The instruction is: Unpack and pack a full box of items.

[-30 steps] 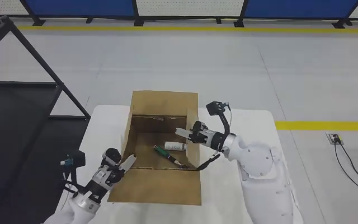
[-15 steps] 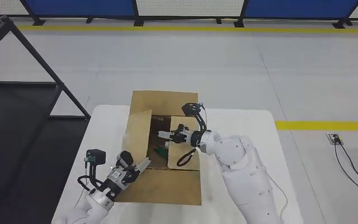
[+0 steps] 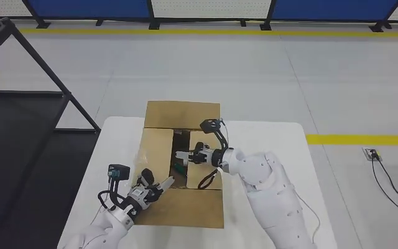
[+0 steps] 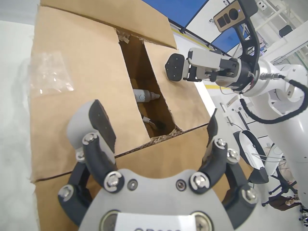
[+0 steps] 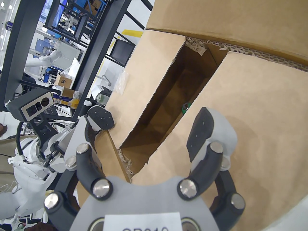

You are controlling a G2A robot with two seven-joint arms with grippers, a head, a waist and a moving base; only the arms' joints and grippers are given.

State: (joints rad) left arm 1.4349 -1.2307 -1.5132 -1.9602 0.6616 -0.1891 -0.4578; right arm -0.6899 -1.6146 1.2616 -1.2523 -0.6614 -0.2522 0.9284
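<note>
Now the box [image 3: 186, 208] on the desk [image 3: 280, 155] has its side flaps [image 3: 157, 149], wide apart a second ago, folded nearly shut over the bottle [image 4: 144, 95] inside, left tool [image 3: 157, 186] and right tool [image 3: 185, 154] open and empty at them, so packing seems nearly done.

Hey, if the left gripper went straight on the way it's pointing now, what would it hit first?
Probably the right gripper, near the gap between the box's flaps; the left gripper is open just short of it. Depth is unclear.
</note>
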